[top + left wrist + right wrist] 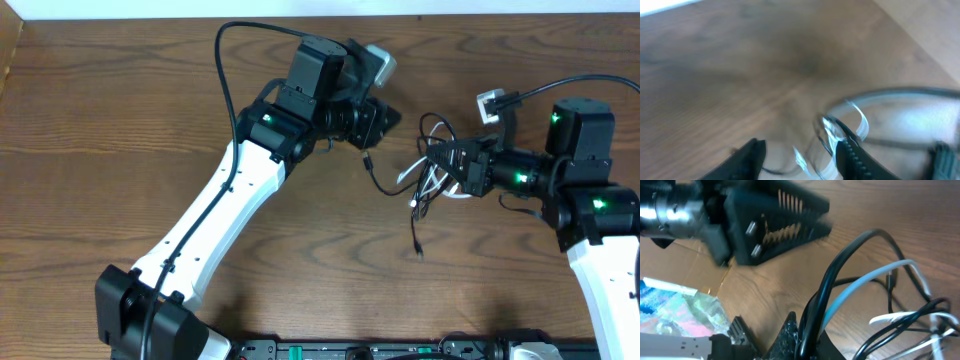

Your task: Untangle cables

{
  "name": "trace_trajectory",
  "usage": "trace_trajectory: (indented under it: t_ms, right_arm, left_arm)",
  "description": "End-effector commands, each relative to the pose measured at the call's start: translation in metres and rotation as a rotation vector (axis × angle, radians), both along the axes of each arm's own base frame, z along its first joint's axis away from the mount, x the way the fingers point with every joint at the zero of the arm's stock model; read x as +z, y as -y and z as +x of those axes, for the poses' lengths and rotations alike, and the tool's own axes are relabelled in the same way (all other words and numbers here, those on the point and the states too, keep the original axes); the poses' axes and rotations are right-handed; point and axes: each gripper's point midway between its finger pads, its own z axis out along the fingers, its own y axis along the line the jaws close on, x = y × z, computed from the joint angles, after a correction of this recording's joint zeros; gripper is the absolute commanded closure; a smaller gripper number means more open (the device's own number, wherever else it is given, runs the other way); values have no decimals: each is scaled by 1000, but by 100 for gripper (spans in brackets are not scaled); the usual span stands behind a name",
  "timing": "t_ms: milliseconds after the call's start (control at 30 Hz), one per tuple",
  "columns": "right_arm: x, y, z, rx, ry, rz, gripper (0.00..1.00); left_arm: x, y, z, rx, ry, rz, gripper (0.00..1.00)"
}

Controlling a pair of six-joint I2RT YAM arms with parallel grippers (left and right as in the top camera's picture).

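The black cable [416, 205] and the white cable [440, 186] hang tangled in a bunch from my right gripper, above the table. One black end with a plug [418, 250] trails toward the front, and another black strand [372, 168] runs left. My right gripper [447, 160] is shut on the cables at the bunch. In the right wrist view its fingers [812, 337] pinch the black cable [850, 255] and the white cable [865, 282] together. My left gripper [388, 118] is open, left of the bunch and apart from it. The left wrist view is blurred and shows white loops [857, 122] beyond the open fingers [800, 160].
The wooden table [120, 150] ends at a pale strip along the back and at a left edge [8, 60]. A thick black arm cable [225, 60] arches above the left arm. The left gripper's body [775, 225] fills the upper left of the right wrist view.
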Motion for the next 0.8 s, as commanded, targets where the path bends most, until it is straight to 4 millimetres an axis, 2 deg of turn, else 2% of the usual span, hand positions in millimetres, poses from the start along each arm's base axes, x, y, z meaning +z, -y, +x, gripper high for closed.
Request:
trace_trajectory:
  t_ms: [0, 33, 67, 100, 133, 267, 467, 667, 767]
  right_arm:
    - [8, -9, -4, 70, 27, 46, 99]
    - [13, -12, -7, 103, 44, 71, 99]
    - [18, -15, -9, 129, 59, 92, 99]
    - [23, -17, -12, 154, 74, 112, 99]
    - [29, -20, -14, 179, 87, 135, 99]
    - [48, -26, -20, 245, 115, 214, 99]
    - [80, -33, -33, 358, 150, 320, 99]
    - [85, -38, -41, 409, 145, 344, 99]
    - [85, -39, -42, 415, 148, 344, 99]
  left_arm:
    - [9, 13, -31, -266, 27, -86, 37]
    - [11, 14, -35, -296, 26, -102, 28]
    - [13, 14, -38, -320, 28, -118, 16]
    - [16, 14, -41, -338, 28, -134, 9]
    - [18, 15, -42, -351, 29, -147, 7]
    - [27, 20, -47, -392, 46, -191, 4]
    - [36, 24, -42, -403, 101, -212, 3]
    - [60, 31, -28, -385, 201, -273, 3]
    - [65, 33, -16, -318, 217, -273, 3]
